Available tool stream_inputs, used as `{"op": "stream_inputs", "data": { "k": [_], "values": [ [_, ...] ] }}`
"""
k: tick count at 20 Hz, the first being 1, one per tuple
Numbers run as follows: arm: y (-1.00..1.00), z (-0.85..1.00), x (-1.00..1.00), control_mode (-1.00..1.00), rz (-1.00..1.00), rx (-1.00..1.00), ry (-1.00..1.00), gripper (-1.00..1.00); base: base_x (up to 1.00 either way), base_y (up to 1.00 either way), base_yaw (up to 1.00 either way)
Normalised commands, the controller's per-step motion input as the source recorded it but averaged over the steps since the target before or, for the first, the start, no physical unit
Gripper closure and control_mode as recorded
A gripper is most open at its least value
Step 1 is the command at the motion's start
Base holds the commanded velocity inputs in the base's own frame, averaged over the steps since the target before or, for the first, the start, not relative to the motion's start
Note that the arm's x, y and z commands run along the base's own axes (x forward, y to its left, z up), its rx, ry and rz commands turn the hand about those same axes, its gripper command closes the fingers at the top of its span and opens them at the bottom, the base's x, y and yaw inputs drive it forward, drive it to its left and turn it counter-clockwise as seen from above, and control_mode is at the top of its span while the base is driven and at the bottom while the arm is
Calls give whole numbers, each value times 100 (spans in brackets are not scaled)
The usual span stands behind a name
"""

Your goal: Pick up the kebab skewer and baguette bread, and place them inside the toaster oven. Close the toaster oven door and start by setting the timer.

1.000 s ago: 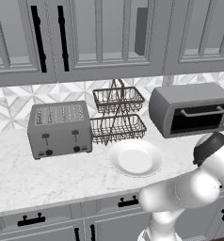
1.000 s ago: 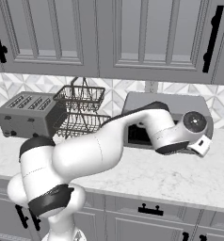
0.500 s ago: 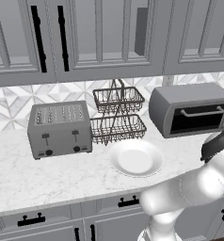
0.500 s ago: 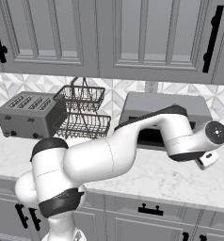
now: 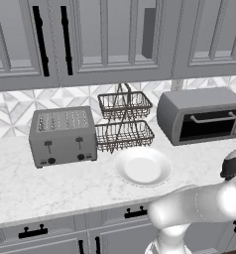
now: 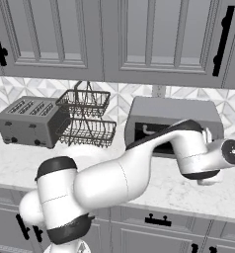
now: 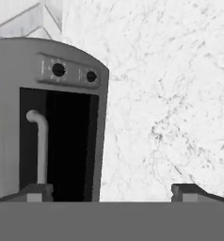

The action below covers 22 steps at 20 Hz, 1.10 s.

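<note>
The toaster oven [image 5: 202, 115] stands at the right end of the marble bench [image 5: 50, 181], backed against the tiled wall under the grey upper cabinets [image 5: 105, 37], and the toaster oven door [image 5: 209, 125] with its dark glass and horizontal bar handle [image 5: 212, 118] sits upright and shut in the front of the box. In the right base view the same toaster oven [image 6: 176, 114] is partly covered by the white arm [image 6: 139, 168], which sweeps up from the lower left and bends in front of it, ending at a dark wrist joint to the right of the oven. The hand view is rolled, so the toaster oven [image 7: 48, 117] appears stood on end at the left, with two small dark knobs [image 7: 59, 70] on its control strip at the top and the bar handle running down the dark window; bare marble lies to its right. The gripper [image 7: 111, 192] shows as two dark tips low in that view, the jaws standing wide apart with nothing between them. To the left of the oven on the bench are a two-tier wire basket [image 5: 124, 121], a white plate [image 5: 143, 166] in front of it, and a grey slotted pop-up toaster [image 5: 63, 135] further left. Neither the skewer nor the loaf can be made out.
</note>
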Motion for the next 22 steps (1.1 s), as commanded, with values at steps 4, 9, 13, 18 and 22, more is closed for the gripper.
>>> {"op": "stream_inputs", "data": {
  "k": [4,9,13,18,22],
  "values": [
    [0,0,6,-100,-43,51,1,-100,0,0,0],
    [9,-11,5,-100,-37,49,0,-100,0,0,0],
    [-9,0,29,-100,-10,55,0,-100,0,0,0],
    [-1,-5,32,-100,-3,41,0,-100,0,0,0],
    [-46,-2,6,-100,-1,21,0,-100,0,0,0]
  ]
}}
